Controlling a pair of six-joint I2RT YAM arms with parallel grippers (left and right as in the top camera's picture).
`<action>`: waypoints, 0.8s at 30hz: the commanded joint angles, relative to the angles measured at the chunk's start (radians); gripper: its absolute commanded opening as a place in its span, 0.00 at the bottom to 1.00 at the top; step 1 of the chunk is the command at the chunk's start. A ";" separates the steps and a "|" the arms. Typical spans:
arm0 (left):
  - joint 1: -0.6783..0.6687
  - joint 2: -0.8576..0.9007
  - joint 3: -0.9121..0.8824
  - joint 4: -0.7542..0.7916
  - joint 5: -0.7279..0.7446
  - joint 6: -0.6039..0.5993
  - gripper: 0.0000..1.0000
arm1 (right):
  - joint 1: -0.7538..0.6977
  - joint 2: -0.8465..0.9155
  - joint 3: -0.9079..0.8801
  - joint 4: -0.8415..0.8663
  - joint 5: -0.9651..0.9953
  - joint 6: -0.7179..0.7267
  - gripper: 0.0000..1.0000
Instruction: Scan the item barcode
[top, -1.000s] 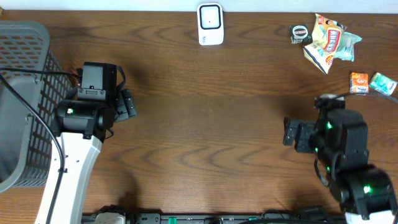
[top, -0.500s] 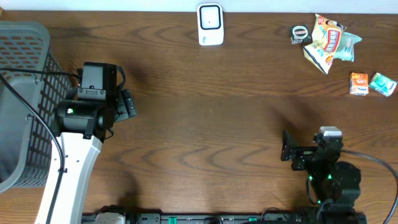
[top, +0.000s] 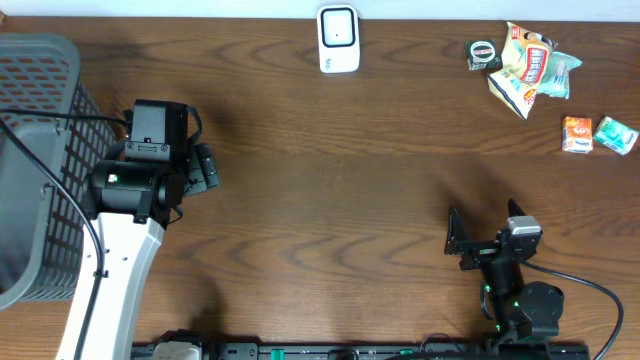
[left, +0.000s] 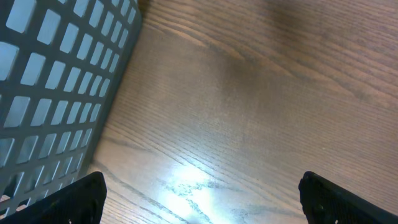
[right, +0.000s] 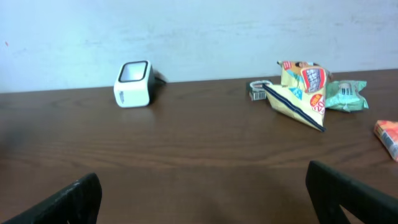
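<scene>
The white barcode scanner stands at the back middle of the table, also seen in the right wrist view. Items lie at the back right: a yellow snack bag, a teal packet, a small dark pack, an orange box and a teal box. My right gripper is open and empty near the front edge, facing the back wall. My left gripper hangs open and empty over bare wood beside the basket.
A grey mesh basket fills the left edge, close to the left arm. A cable runs from the right arm's base along the front right corner.
The right arm has drawn back toward the front edge of the table and sunk lower, its gripper still open. The left arm has not moved.
</scene>
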 joint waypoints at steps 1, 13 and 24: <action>-0.001 0.003 0.014 -0.003 -0.003 -0.005 0.98 | -0.009 -0.016 -0.018 0.019 0.018 -0.013 0.99; -0.002 0.003 0.014 -0.003 -0.003 -0.005 0.98 | -0.010 -0.016 -0.018 0.004 0.073 -0.053 0.99; -0.001 0.003 0.014 -0.003 -0.003 -0.005 0.98 | -0.008 -0.016 -0.018 -0.003 0.097 -0.176 0.99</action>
